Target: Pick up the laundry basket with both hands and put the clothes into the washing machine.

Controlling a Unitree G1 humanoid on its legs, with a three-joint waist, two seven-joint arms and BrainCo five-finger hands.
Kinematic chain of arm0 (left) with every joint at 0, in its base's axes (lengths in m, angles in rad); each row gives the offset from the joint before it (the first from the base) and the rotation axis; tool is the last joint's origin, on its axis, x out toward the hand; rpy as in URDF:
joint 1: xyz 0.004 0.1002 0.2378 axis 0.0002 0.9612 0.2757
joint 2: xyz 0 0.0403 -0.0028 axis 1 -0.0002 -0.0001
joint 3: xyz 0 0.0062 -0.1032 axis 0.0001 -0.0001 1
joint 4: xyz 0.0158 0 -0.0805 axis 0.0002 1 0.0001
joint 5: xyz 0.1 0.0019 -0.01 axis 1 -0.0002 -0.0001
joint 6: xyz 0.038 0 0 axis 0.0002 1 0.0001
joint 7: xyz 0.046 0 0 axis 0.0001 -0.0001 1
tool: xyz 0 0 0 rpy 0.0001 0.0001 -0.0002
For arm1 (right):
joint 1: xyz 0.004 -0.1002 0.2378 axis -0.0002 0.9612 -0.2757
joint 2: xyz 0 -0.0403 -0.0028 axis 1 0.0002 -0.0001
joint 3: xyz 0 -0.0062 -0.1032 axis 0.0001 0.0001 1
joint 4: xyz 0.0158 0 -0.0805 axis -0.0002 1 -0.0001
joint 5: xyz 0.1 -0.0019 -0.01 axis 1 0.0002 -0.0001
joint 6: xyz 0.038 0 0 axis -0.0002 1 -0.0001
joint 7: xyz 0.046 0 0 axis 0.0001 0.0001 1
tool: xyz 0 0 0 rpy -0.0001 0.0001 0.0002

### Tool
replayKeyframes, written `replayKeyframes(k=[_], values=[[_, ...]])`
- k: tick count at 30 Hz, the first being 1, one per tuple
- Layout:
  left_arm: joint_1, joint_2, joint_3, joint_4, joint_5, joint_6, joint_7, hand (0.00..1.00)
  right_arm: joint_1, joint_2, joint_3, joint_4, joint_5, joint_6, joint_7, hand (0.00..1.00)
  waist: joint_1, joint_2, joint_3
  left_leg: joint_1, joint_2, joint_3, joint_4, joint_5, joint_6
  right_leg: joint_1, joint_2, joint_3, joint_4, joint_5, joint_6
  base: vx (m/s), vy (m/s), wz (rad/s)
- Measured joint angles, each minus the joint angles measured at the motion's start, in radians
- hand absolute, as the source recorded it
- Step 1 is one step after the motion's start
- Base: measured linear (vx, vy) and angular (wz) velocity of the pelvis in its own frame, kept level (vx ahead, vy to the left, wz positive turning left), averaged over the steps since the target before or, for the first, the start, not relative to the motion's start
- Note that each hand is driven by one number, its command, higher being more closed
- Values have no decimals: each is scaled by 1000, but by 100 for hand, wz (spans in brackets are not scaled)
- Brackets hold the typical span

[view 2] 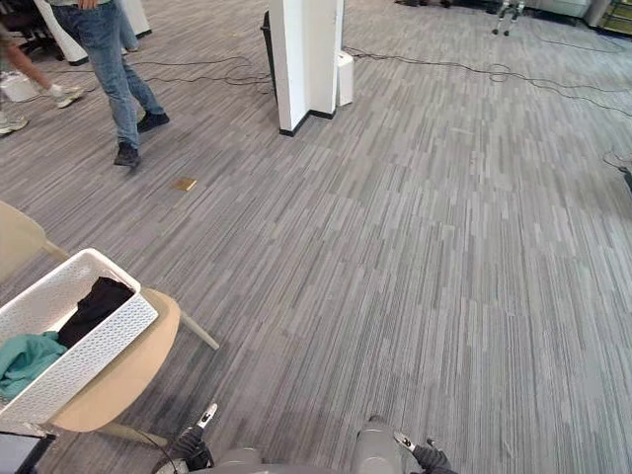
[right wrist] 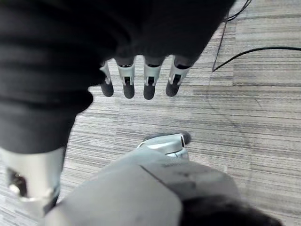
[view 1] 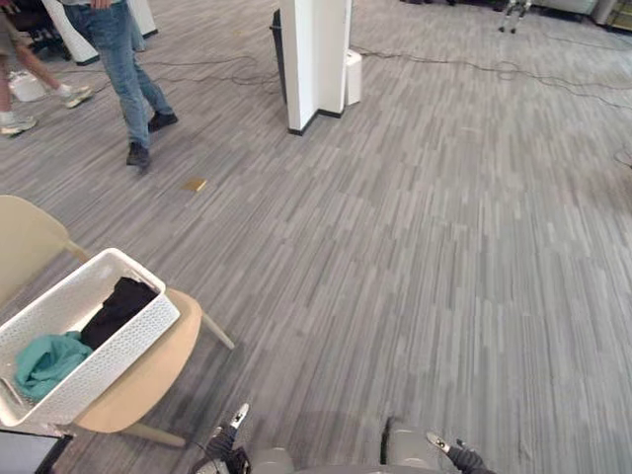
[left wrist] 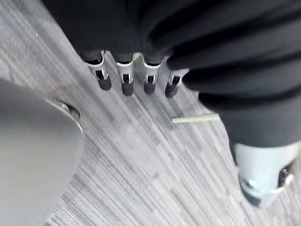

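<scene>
A white perforated laundry basket [view 1: 111,357] rests on the seat of a beige chair [view 1: 153,380] at my lower left. In it lie a black garment [view 1: 118,306] and a teal garment [view 1: 47,361]. My left hand [view 1: 227,436] hangs low at the bottom edge, to the right of the chair and apart from the basket. Its fingers [left wrist: 127,81] are straight over bare floor and hold nothing. My right hand [view 1: 456,456] hangs at the bottom right. The straight fingers [right wrist: 149,79] of that hand are empty too.
A white pillar [view 1: 316,59] with a small white bin [view 1: 353,75] beside it stands ahead. A person in jeans [view 1: 123,69] walks at the far left, near another person's legs [view 1: 30,84]. A small tan object [view 1: 195,184] and cables [view 1: 494,67] lie on the grey floor.
</scene>
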State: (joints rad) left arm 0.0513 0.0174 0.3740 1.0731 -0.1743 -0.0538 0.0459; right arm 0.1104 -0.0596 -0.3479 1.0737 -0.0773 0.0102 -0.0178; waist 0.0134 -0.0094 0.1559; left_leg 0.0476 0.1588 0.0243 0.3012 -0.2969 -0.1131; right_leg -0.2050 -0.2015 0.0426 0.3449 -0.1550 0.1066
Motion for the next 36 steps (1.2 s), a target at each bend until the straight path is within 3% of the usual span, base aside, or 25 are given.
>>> replayKeyframes(k=[1,3,4,5,6,8,10,12,13,14,15,17,19,20,22,24,26,27,29,32,33,36], values=[[6,2,38,-3,7,-1,2,0,6,15,-5,3,9,6,-1,0,-2,-20,-18,3,17,-38,11,-22,-37,8,-2,-15,34,12,71,394,-555,89],[18,-46,76,-18,7,-5,2,0,10,-28,10,0,9,11,-3,0,8,46,-44,-23,102,-86,55,-11,-53,7,64,-93,109,-65,16,313,-389,96],[19,-74,116,-34,6,-6,3,0,0,-47,25,-2,6,14,-5,0,7,74,-52,-121,138,-134,219,25,-26,15,85,-159,153,-102,-21,417,-551,120],[14,-84,142,-52,-15,-6,10,0,-3,-59,54,-16,9,17,-17,0,9,78,-42,-235,159,-167,401,104,52,51,101,-223,161,-116,-45,395,-528,111],[14,-82,143,-53,-22,-6,15,0,-3,-58,72,-34,16,18,-29,0,15,72,-38,-277,166,-157,488,131,57,76,104,-244,154,-122,-55,332,-520,76],[18,-70,128,-90,-32,-7,28,0,-10,-35,140,-192,53,15,-68,0,59,36,-14,-382,185,-17,773,130,61,190,104,-321,83,-126,-80,218,-358,45],[20,-54,87,-116,-31,-9,29,0,-22,-9,169,-358,76,-4,-90,0,60,24,-12,-451,176,83,814,140,77,255,105,-435,-3,-130,-86,143,-278,81],[14,-46,53,-118,-30,-9,29,0,-49,-4,175,-460,80,-13,-98,0,57,23,-12,-488,155,158,759,140,77,291,118,-508,-65,-132,-89,162,-200,99],[8,-36,37,-112,-29,-7,29,0,-60,-4,176,-522,82,-22,-106,0,56,16,-9,-476,122,228,643,140,77,316,119,-563,-85,-131,-89,229,-115,146],[7,-31,11,-99,-29,-8,28,0,-67,-12,171,-585,89,-28,-115,0,58,18,-9,-434,88,334,438,186,122,333,133,-621,-85,-131,-87,292,-103,150],[5,-23,10,-89,-29,-9,27,0,-78,-15,163,-596,90,-30,-116,0,59,9,-5,-409,70,374,385,161,166,338,132,-637,-84,-132,-81,239,-76,156],[-19,8,12,-68,-28,-7,26,0,-121,-3,141,-662,109,-35,-135,0,55,-46,11,-348,-18,420,173,177,199,344,110,-670,-105,-111,-54,201,-61,155],[-26,23,23,-42,-34,-6,29,0,-201,-7,128,-681,117,-48,-161,0,63,-77,28,-329,-60,422,99,180,206,368,116,-683,-155,-105,-44,220,-57,108],[-22,31,26,-38,-32,1,37,0,-253,-9,132,-682,120,-54,-179,0,91,-83,32,-308,-74,417,74,177,210,394,122,-683,-190,-81,-29,228,-43,54],[-7,25,31,-25,-33,0,44,0,-314,-7,170,-688,123,-56,-182,0,115,-74,32,-269,-82,406,60,175,212,424,128,-669,-181,-38,-14,182,12,30],[-7,27,29,-4,-32,1,44,0,-321,-3,205,-734,119,-70,-182,0,110,-57,27,-237,-97,364,46,156,216,410,100,-673,-32,-32,-13,141,55,70],[-5,26,23,-3,-30,3,47,0,-323,0,211,-752,91,-73,-185,0,108,-56,24,-199,-111,316,8,126,211,341,27,-664,223,-25,-18,177,-3,86],[-2,30,17,-4,-28,7,49,0,-323,-3,221,-752,73,-70,-188,0,108,-59,25,-181,-126,272,6,114,224,269,-22,-630,417,8,-54,207,-38,87],[13,26,9,-5,-28,8,51,0,-325,-2,256,-752,45,-70,-190,0,107,-44,31,-134,-127,227,-19,110,225,206,-31,-564,519,-49,-76,269,-8,79],[27,25,-9,-16,-13,7,49,0,-328,-6,295,-802,24,-71,-190,0,104,-27,30,-91,-127,144,-66,117,214,100,-10,-493,415,-102,-75,182,-20,80],[25,27,-25,-25,-8,6,48,0,-337,-14,298,-835,1,-75,-191,0,92,-26,30,-87,-126,98,-85,124,203,45,22,-417,260,-100,-70,242,-102,100],[22,35,-52,-25,-4,5,49,0,-358,-33,317,-836,-14,-80,-193,0,81,-20,34,-67,-125,45,-91,124,183,-8,58,-292,66,-57,-43,185,-118,72]])
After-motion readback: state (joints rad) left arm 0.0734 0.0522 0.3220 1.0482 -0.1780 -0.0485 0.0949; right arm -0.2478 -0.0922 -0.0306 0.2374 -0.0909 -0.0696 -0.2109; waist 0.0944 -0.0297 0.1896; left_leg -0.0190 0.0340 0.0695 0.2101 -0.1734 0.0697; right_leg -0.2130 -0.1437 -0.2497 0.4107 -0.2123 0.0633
